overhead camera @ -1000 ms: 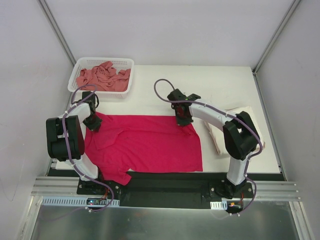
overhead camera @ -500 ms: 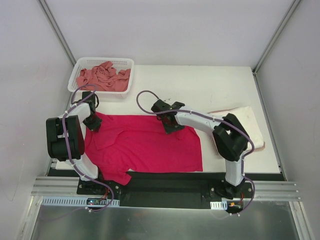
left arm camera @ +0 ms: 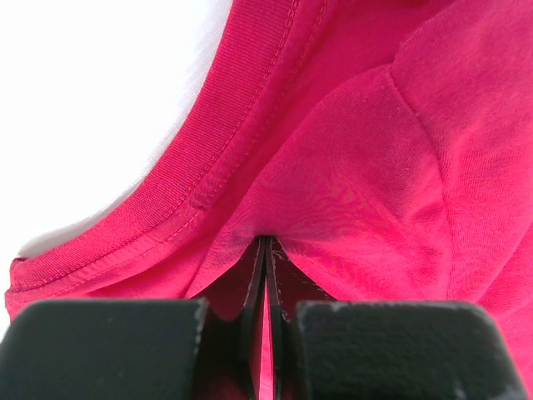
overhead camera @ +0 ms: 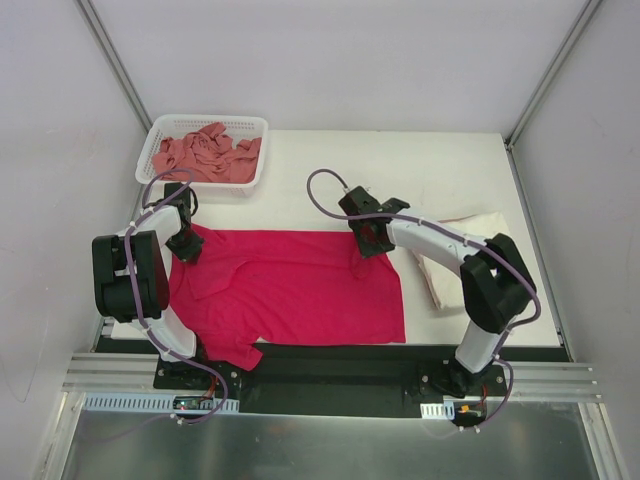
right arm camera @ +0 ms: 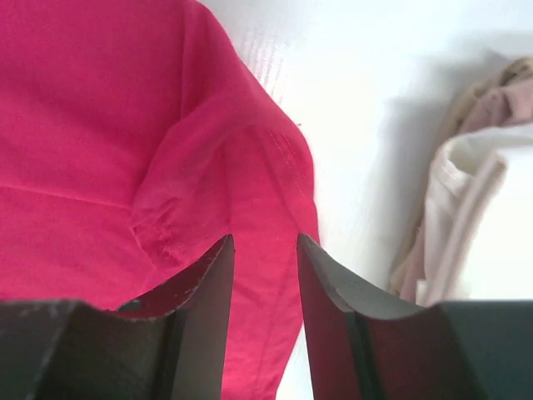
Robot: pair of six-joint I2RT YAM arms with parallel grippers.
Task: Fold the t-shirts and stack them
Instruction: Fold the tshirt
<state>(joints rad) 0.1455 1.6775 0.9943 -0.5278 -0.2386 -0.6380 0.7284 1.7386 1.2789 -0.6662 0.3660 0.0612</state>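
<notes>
The left pincer [left arm camera: 265, 243] is clenching a pinch of the red shirt [left arm camera: 375, 167]. Its two fingers are pressing flat together and the cloth is puckering into a small ridge right at their tips. The shirt's ribbed neckband is curving past just to the left of that pinch. Seen from above, this pincer is sitting on the shirt's far left corner.

The right pincer [right arm camera: 265, 242] is standing released, jaws apart, over the shirt's far right corner. There the hem is doubling back on itself in a small rumpled flap. Whether its tips are touching the cloth I cannot tell.

The red shirt is lying spread on the tabletop [overhead camera: 420, 165] between the two arms, reaching from one pincer to the other and down to the near edge.

A white mesh basket [overhead camera: 158, 138] is sitting at the far left corner of the tabletop, just beyond the left pincer. It is holding a crumpled salmon-pink shirt [overhead camera: 205, 155].

The red shirt is showing bright magenta, mostly smooth across the middle, with creases running near the collar on the left. One sleeve is poking out at the near left.

A cream shirt [right arm camera: 475, 208] is lying folded to the right, near the red shirt's edge, with the right arm crossing over part of it.
</notes>
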